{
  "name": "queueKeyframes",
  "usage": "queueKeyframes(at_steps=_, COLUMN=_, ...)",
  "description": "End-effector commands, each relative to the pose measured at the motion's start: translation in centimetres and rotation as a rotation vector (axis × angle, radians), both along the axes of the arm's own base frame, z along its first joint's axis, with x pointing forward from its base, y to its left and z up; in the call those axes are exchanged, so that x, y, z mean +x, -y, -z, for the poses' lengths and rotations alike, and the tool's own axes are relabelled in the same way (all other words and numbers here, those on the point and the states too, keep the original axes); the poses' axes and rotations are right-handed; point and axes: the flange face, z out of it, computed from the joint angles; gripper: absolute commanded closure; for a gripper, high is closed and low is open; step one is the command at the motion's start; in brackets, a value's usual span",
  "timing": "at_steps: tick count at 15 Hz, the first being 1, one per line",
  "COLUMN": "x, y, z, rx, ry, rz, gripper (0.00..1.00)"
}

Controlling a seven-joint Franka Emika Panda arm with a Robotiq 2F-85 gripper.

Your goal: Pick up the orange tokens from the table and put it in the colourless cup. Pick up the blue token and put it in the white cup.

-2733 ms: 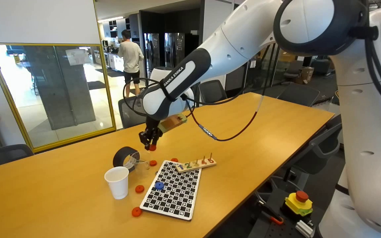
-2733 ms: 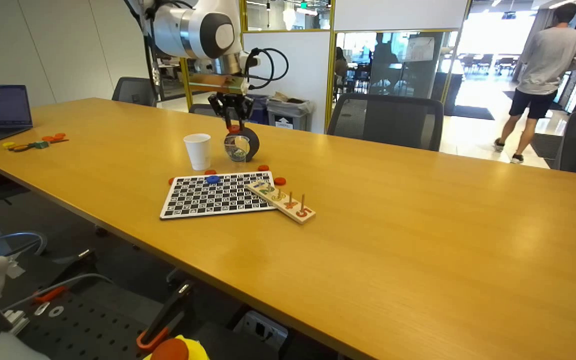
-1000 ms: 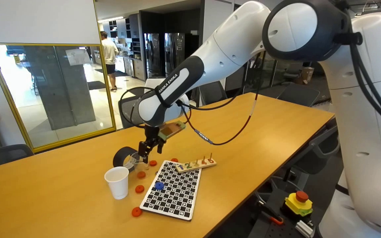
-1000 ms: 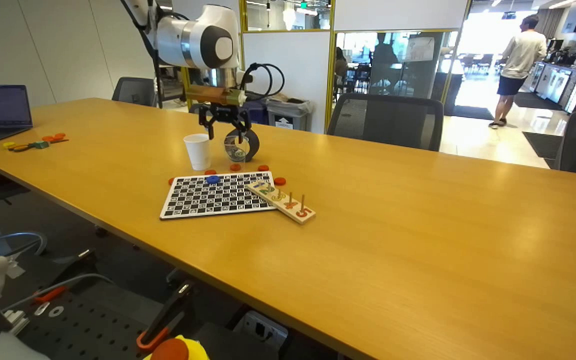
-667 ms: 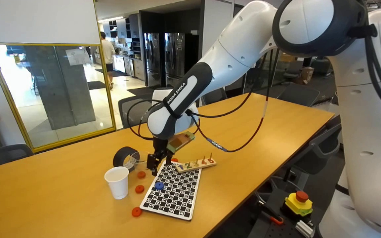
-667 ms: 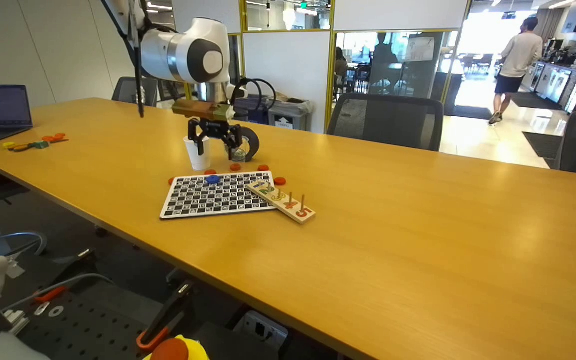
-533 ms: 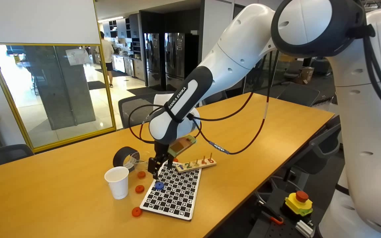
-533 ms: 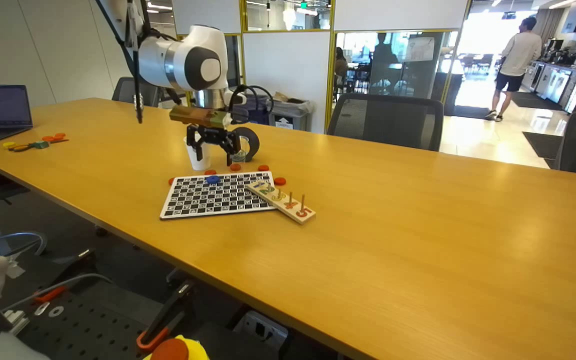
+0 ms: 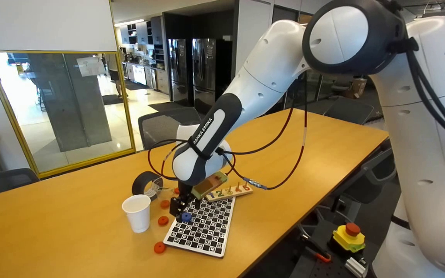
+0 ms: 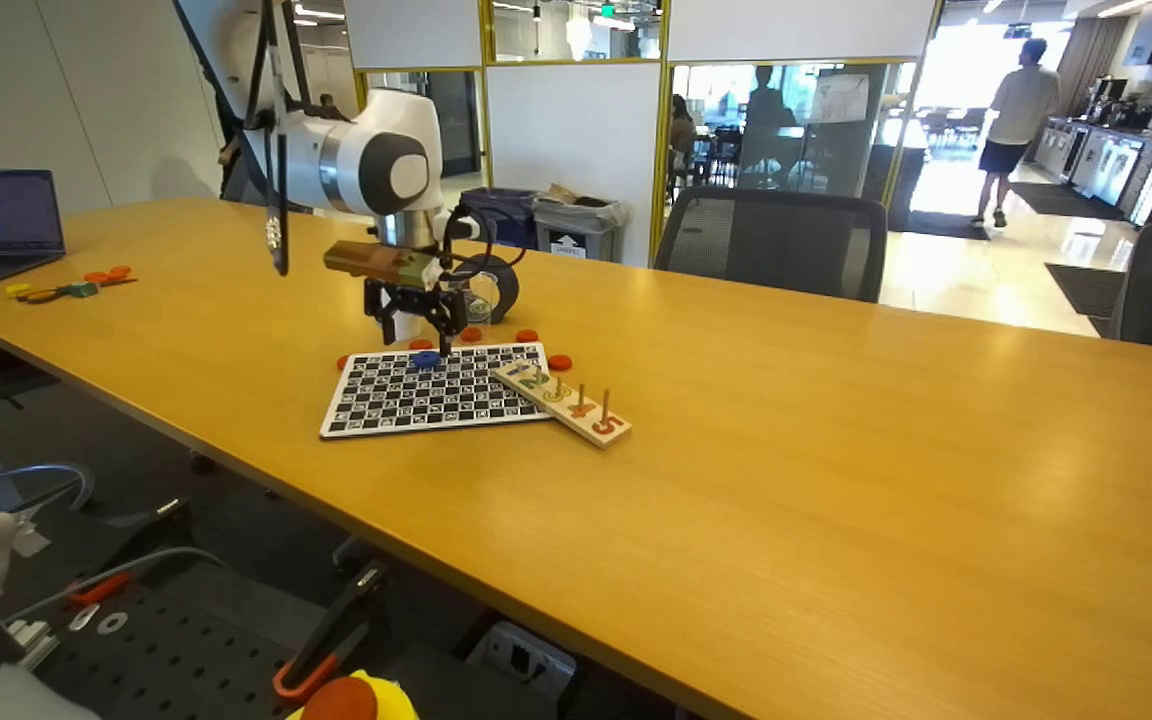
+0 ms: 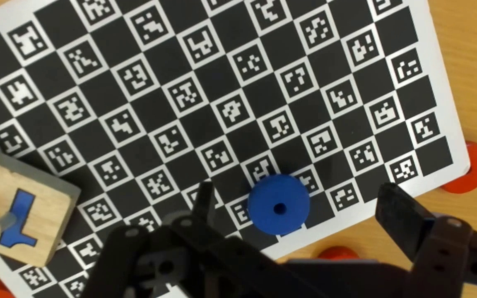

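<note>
The pincer [image 11: 296, 196] stands over the checkered board [image 10: 416, 400] with its jaws spread wide. In the wrist view the blue token [image 11: 279, 194] lies flat on the board, near its edge, between the two fingertips [image 11: 204, 200], closer to one than the other; whether the tips reach down to its level is hard to judge. Orange tokens [image 9: 163, 221] rest on the table [image 9: 72, 231] beside the board in an exterior view, one between it and the upright white cup [image 9: 138, 216].
</note>
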Motion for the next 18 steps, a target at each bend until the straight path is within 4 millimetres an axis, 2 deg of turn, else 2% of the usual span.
queueKeyframes(at_steps=1, x=0.8, y=-1.0, z=0.6, rx=-0.016, ry=0.026, rz=0.037, gripper=0.0)
queueKeyframes(at_steps=10, x=2.0, y=-0.5, z=1.4, rx=-0.079, ry=0.068, rz=0.14, gripper=0.0)
queueKeyframes(at_steps=16, x=2.2, y=-1.0, z=1.7, rx=-0.07, ry=0.063, rz=0.148, gripper=0.0)
queueKeyframes(at_steps=17, x=2.2, y=-1.0, z=1.8, rx=-0.066, ry=0.059, rz=0.15, gripper=0.25)
queueKeyframes(at_steps=18, x=2.2, y=-1.0, z=1.9, rx=-0.066, ry=0.055, rz=0.15, gripper=0.27)
